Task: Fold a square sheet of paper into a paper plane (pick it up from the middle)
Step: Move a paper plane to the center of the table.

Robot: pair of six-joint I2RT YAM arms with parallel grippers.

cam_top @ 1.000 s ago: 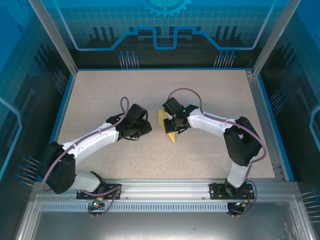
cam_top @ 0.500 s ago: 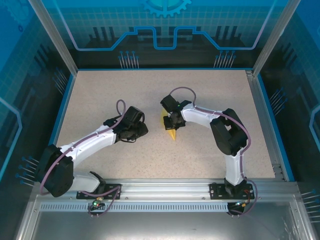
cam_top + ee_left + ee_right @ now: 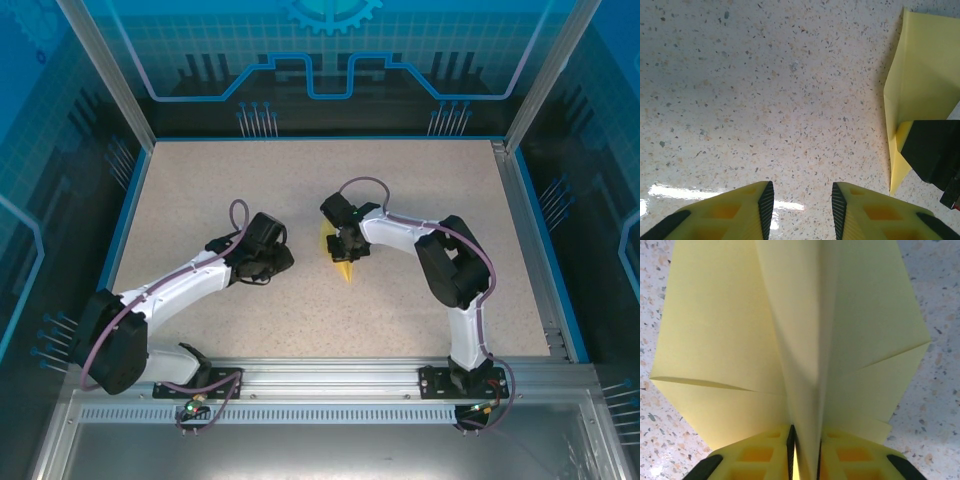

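Top view: the plane (image 3: pixel 345 268) is lying near the middle of the speckled tabletop (image 3: pixel 200 190), its nose pointing toward 6 o'clock. The right end effector (image 3: pixel 345 250) is bearing down on it from above. The left end effector (image 3: pixel 282 260) is hovering at 9 o'clock of the plane, just beside it and apart from it.

Left wrist view: we are looking down on the left end effector (image 3: pixel 799 200), whose jaws are standing moderately apart with nothing between the black pads (image 3: pixel 766 200), only bare tabletop. The plane (image 3: pixel 925 75) is lying at 2 o'clock, with a dark part of the right end effector (image 3: pixel 935 150) covering its edge at 4 o'clock.

Right wrist view: the plane (image 3: pixel 805 340) is spreading its two wings toward 10 and 2 o'clock, and its raised centre fold is running down to 6 o'clock. There the right end effector (image 3: pixel 805 452) is standing with its jaws only narrowly apart, the fold lying between the pads (image 3: pixel 790 437). We cannot tell whether the pads are pressing the paper or merely flanking it.
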